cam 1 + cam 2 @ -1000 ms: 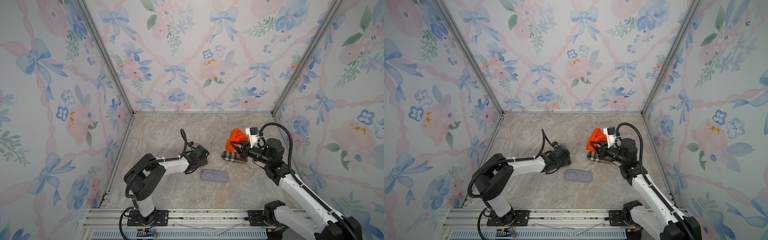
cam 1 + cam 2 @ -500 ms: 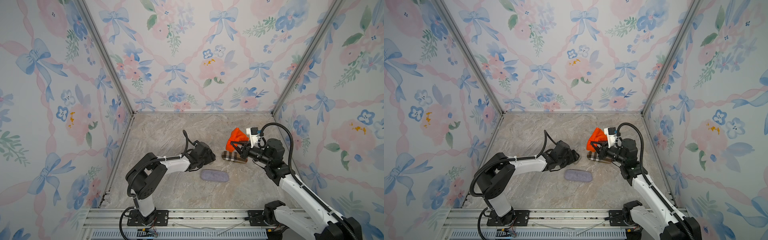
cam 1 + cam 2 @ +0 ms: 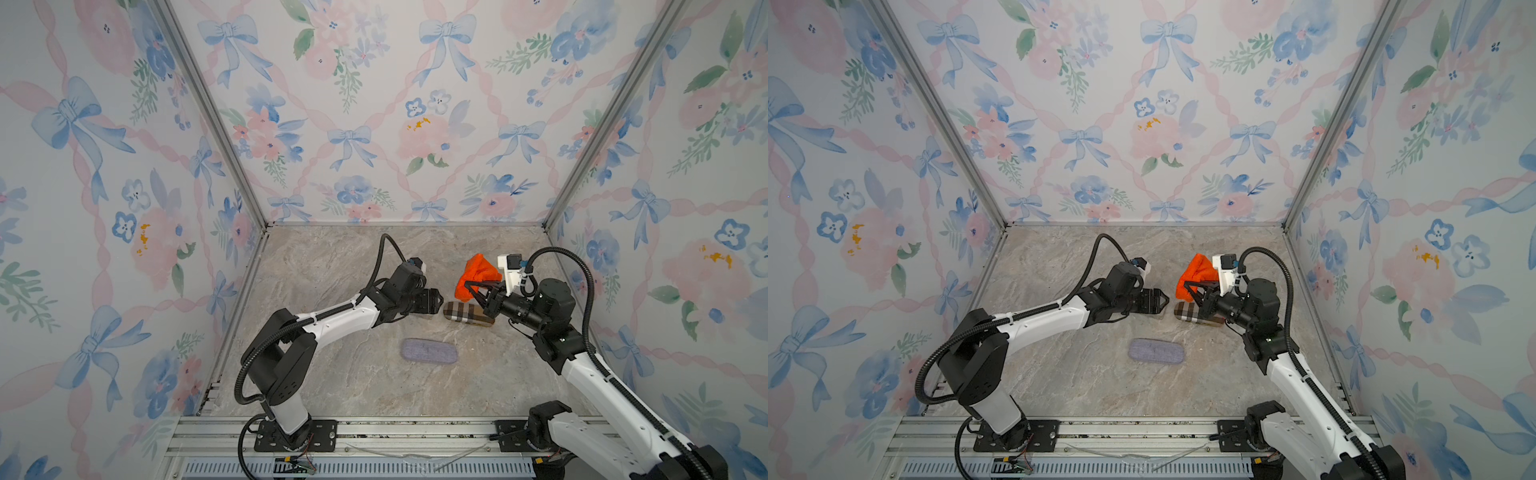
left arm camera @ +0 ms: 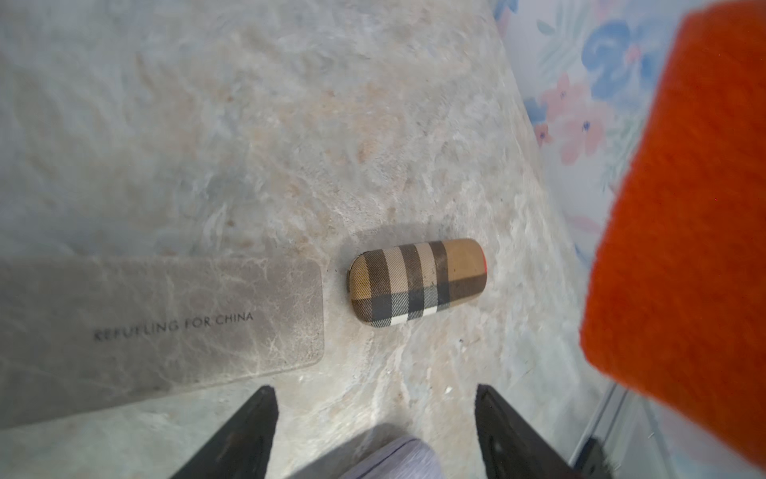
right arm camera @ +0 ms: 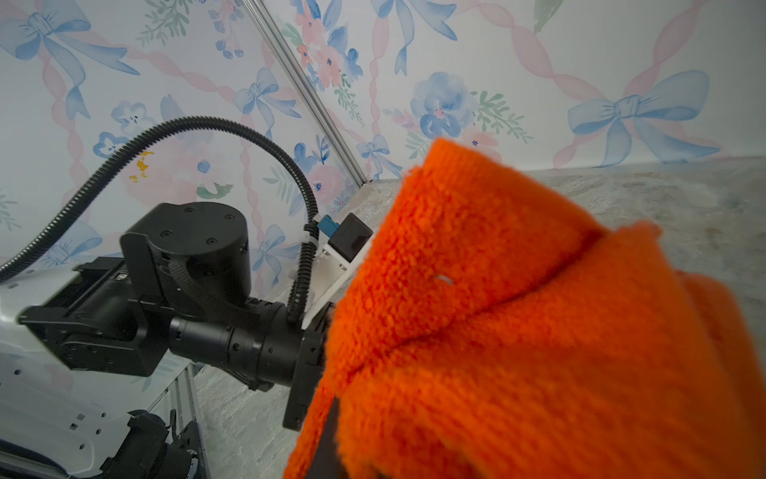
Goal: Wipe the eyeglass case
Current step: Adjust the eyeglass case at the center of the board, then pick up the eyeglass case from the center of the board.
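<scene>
Wiping appears not yet begun. Beyond the lavender-grey oblong fabric pouch (image 3: pixel 430 351) at 6 o'clock, the left gripper (image 3: pixel 436 301), jaws spread and empty, sits at 9 o'clock of the closed tan plaid hard-shell eyeglass case (image 3: pixel 467 316), which lies flat at 3 o'clock on the marble-patterned tabletop (image 3: pixel 332 270). Farther back, the right gripper (image 3: pixel 473 291) pinches a bunched orange terry cloth (image 3: pixel 478 270) over the case's 12 o'clock side.

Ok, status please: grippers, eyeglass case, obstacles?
Left gripper open, near tan plaid eyeglass case. Right gripper shut on orange fluffy cloth, not on case. Clear flat sleeve beside case; lilac fabric pouch apart.
</scene>
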Action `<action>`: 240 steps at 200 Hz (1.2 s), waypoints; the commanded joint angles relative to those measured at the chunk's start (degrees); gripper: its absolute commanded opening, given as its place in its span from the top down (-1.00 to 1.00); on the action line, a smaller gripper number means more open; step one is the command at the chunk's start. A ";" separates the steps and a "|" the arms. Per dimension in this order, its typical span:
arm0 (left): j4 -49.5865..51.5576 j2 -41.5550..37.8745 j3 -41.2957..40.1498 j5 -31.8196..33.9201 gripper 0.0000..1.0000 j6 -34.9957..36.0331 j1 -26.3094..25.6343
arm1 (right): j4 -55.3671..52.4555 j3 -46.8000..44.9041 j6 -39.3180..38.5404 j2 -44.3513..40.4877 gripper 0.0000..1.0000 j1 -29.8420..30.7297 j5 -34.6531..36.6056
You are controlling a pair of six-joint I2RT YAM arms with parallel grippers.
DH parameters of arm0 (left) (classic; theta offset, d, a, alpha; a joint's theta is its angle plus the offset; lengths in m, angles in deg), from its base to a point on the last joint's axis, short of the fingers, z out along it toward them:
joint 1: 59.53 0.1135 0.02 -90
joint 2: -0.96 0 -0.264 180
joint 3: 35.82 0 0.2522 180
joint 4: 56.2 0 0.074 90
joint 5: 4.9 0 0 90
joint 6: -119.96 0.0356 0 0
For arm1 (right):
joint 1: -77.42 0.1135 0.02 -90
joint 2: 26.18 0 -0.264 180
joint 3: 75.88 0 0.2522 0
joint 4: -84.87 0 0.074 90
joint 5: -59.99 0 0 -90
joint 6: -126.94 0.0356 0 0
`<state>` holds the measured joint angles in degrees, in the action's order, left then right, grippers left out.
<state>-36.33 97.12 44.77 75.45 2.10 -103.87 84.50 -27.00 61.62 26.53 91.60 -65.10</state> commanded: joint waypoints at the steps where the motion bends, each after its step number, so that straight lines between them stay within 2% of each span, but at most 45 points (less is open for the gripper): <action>1: 10.13 -0.05 2.00 -5.74 -0.58 37.45 0.61 | -0.55 2.13 0.80 1.07 1.00 -1.67 -1.05; 12: 12.72 0.05 2.43 -6.03 -0.60 48.79 0.89 | -0.90 2.81 0.93 1.79 1.00 -2.36 -1.96; 24: 12.79 0.44 2.29 -5.02 -0.61 57.02 1.90 | -1.01 3.50 1.12 2.67 1.00 -3.07 -2.50; 46: 16.23 4.17 7.21 -8.79 -0.61 64.70 5.77 | -1.21 5.24 1.76 4.57 1.00 -4.06 -3.98; 69: 23.90 8.93 13.48 -7.79 -0.63 71.47 7.63 | -2.16 6.44 1.11 5.73 1.00 -4.60 -4.65; 113: 34.34 16.73 23.11 -8.73 -0.64 77.30 10.50 | -4.33 7.39 0.30 7.30 1.00 -7.68 -6.03; 141: 39.28 22.49 30.04 -5.46 -0.62 79.52 11.19 | -3.77 7.14 1.41 7.95 1.00 -9.11 -6.63; 162: 39.60 24.51 32.11 -5.24 -0.63 81.03 11.37 | -2.05 6.99 2.40 9.83 1.00 -9.12 -7.33; 188: 45.32 27.52 36.14 -6.03 -0.64 81.40 11.31 | -1.10 6.99 2.90 10.92 1.00 -9.09 -7.71; 211: 45.37 29.40 36.42 -4.00 -0.64 82.70 11.89 | -1.04 6.99 2.78 10.99 1.00 -9.09 -7.96; 240: 45.39 30.79 37.76 -5.38 -0.64 82.70 12.27 | 2.67 6.09 4.62 11.43 1.00 -9.13 -10.00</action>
<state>6.14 126.12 81.23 70.53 83.22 -92.30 82.33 -21.73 64.66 37.72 82.72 -72.60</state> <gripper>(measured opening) 0.818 0.086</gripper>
